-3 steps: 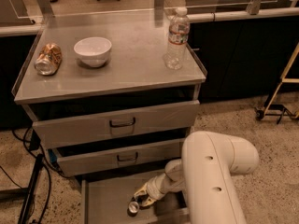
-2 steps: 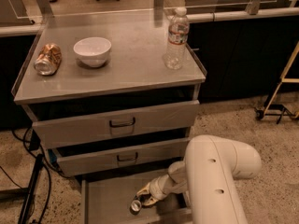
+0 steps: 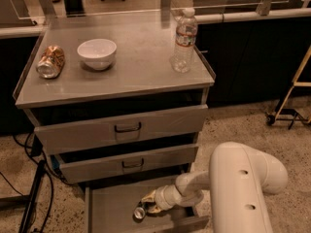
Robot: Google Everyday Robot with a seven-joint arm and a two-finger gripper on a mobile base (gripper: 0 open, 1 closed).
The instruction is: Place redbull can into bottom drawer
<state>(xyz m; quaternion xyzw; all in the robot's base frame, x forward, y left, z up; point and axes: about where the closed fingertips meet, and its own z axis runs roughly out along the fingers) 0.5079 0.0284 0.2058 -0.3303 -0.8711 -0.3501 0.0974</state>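
Down in the bottom drawer (image 3: 108, 208), you've got the redbull can (image 3: 140, 212) tipped so its silver top faces the camera, low over the drawer floor near the front lip. The gripper (image 3: 152, 202) is right against it, at about 2 o'clock from the can, on the end of the white arm (image 3: 242, 178) curling in from 3 o'clock. Can't tell if it's let go or is clamped on, tbh. My guess is the wrist sits that low and sideways to set the can down in the drawer. Up at 12 o'clock on the cabinet top (image 3: 141, 72), the white bowl (image 3: 97, 53), the orange can (image 3: 50, 61) lying on its side and the water bottle (image 3: 184, 39) are well out of your way.
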